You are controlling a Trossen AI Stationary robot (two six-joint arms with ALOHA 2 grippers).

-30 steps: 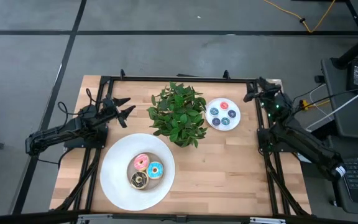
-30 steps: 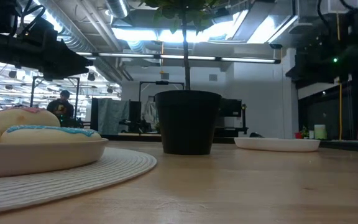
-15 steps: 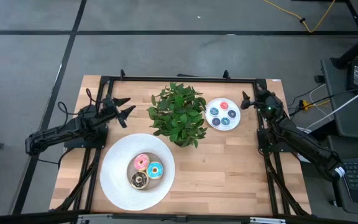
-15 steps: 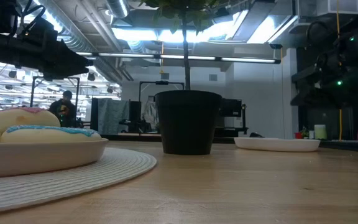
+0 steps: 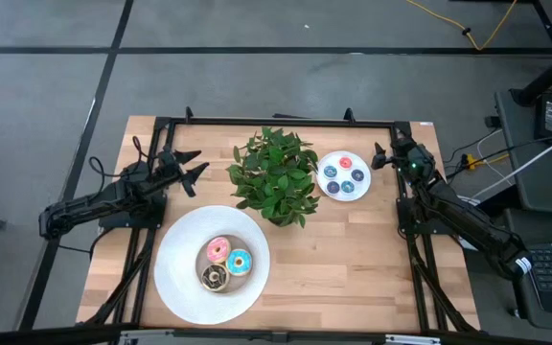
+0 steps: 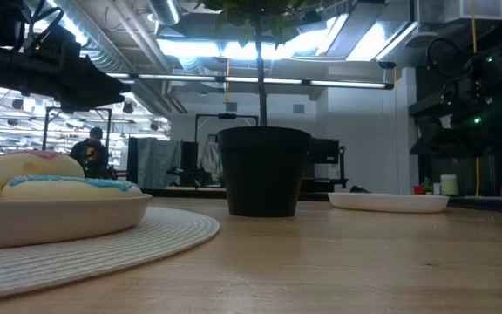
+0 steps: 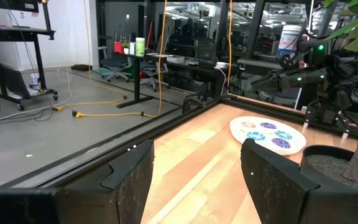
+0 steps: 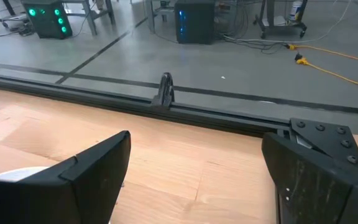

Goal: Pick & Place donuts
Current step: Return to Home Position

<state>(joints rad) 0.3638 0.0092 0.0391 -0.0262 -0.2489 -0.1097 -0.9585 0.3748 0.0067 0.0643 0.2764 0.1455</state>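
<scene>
Three larger donuts, pink [image 5: 218, 250], light blue [image 5: 239, 261] and chocolate brown [image 5: 215, 277], lie on a beige plate on a big white placemat [image 5: 185, 287] at the near left. Several tiny donuts [image 5: 343, 175] lie on a small white plate [image 5: 326, 189] at the far right; the left wrist view also shows this small plate [image 7: 268, 134]. My left gripper [image 5: 195, 163] hangs open at the far left, pointing level toward the plant. My right gripper [image 5: 379, 155] stands open just right of the small plate, tipped slightly down, nothing between its fingers [image 8: 92, 174].
A potted green plant [image 5: 274, 175] stands between the two plates; its dark pot [image 6: 264, 170] fills the middle of the low view. A black frame rail [image 5: 276, 122] runs round the table's edges. Bare wood [image 5: 343, 259] lies at the near right.
My right gripper has sunk toward the table beside the small plate and tipped its fingers downward, staying open. Most of that drop came in the first half second. Plates and donuts lie as before.
</scene>
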